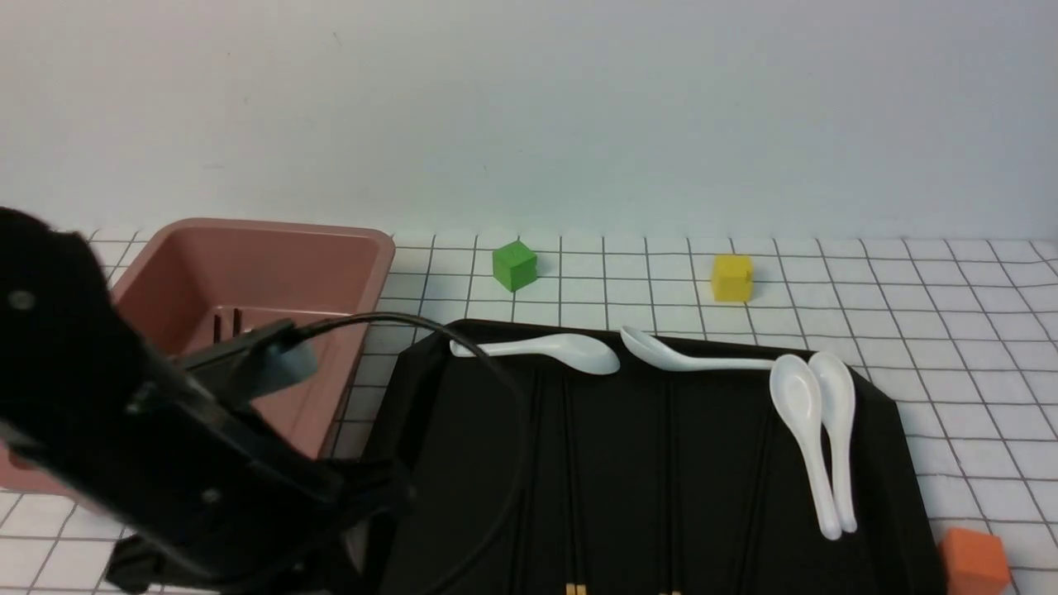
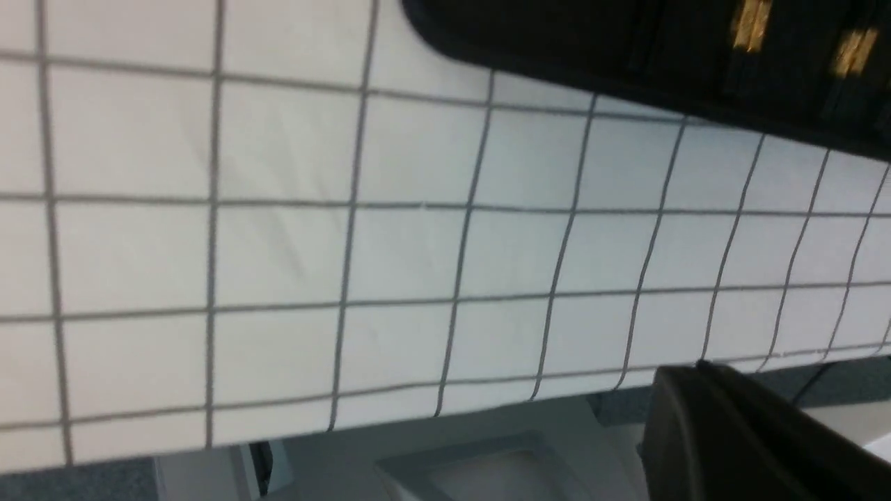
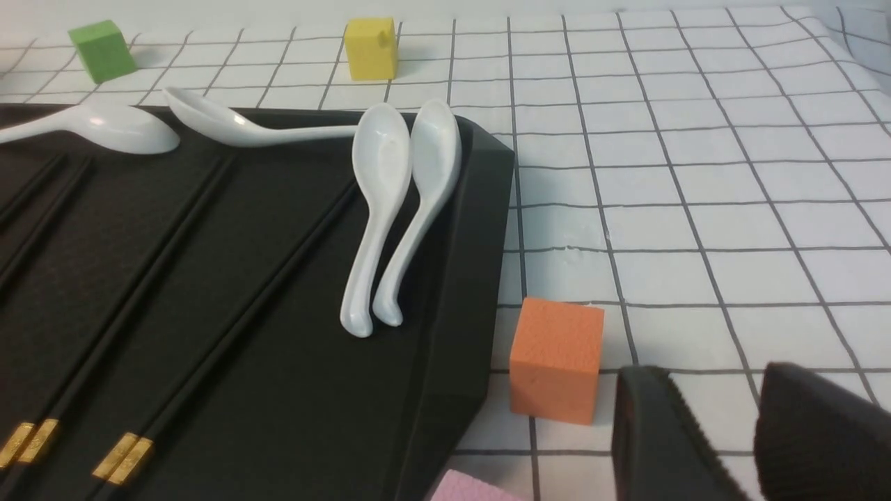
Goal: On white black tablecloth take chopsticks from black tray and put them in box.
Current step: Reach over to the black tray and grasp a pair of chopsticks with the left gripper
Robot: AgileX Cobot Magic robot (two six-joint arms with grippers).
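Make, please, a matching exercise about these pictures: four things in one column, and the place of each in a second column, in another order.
1. box
2. green cube
3. orange cube
4. white spoons

A. on the cloth, beyond the far edge of the tray
B. inside the tray
C. on the cloth, to the left of the tray
D. on the cloth, to the right of the tray

Pairs: 1-C, 2-A, 3-D, 4-B
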